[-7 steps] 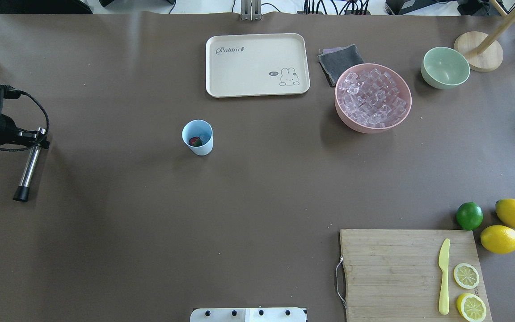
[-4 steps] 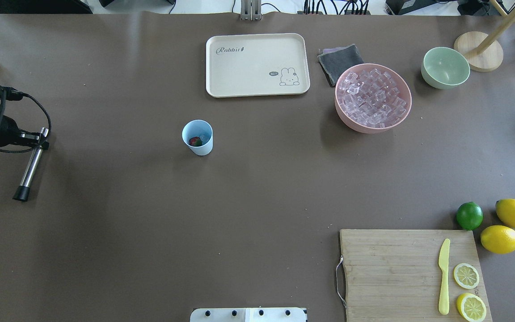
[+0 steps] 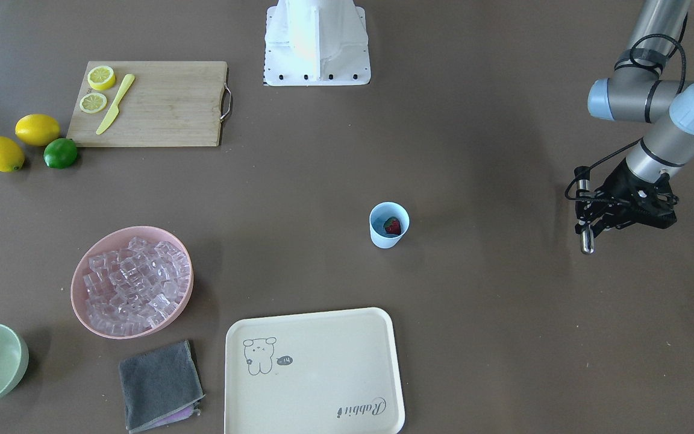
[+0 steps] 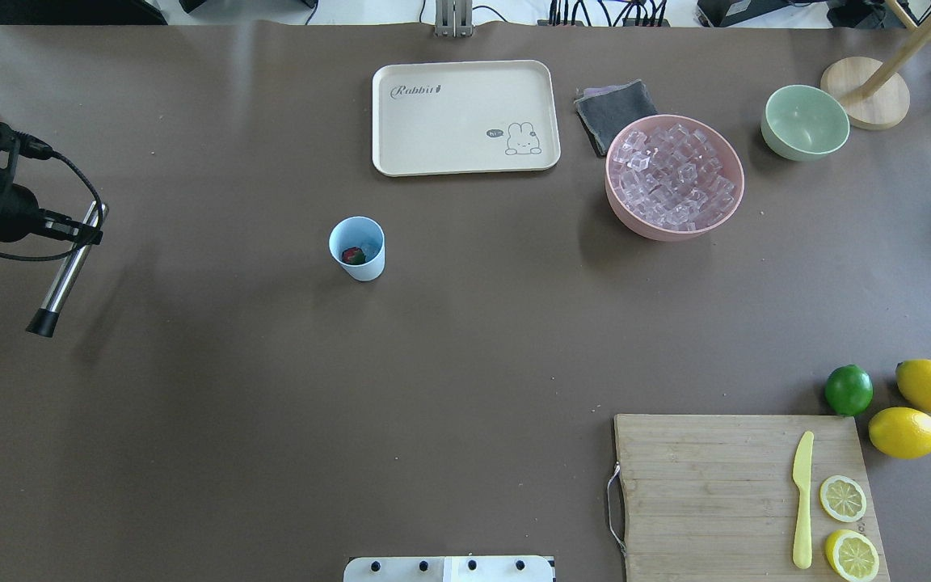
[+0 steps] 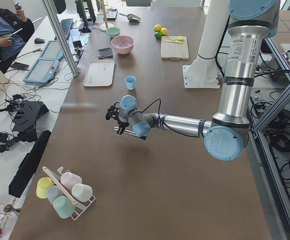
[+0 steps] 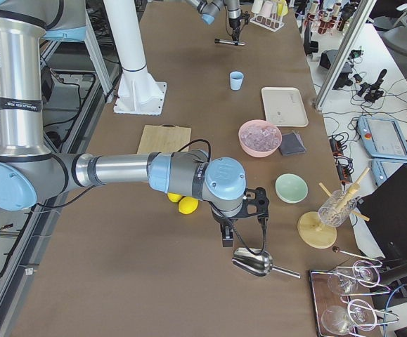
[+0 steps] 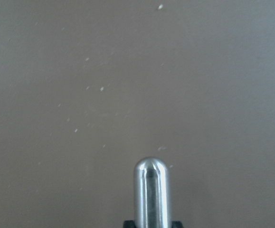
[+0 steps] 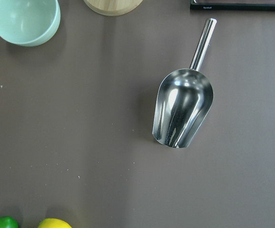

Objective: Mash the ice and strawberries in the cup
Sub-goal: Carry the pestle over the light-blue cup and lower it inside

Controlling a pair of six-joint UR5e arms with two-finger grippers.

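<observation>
Left end effector [image 4: 83, 235] clamps a steel muddler [image 4: 61, 283], cup [image 4: 372, 263] well apart.

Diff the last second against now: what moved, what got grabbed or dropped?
The left claw just shut on the metal muddler and carried it toward the table's far side, probably lifting it. Nothing was released. The cup, strawberry, pink bowl of ice and tray are unchanged.

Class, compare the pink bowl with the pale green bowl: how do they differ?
The pink bowl is wider than the green bowl. The pink bowl is heaped with ice cubes; the green bowl is empty. Both are round and stand upright on the table, on the robot's right side.
</observation>
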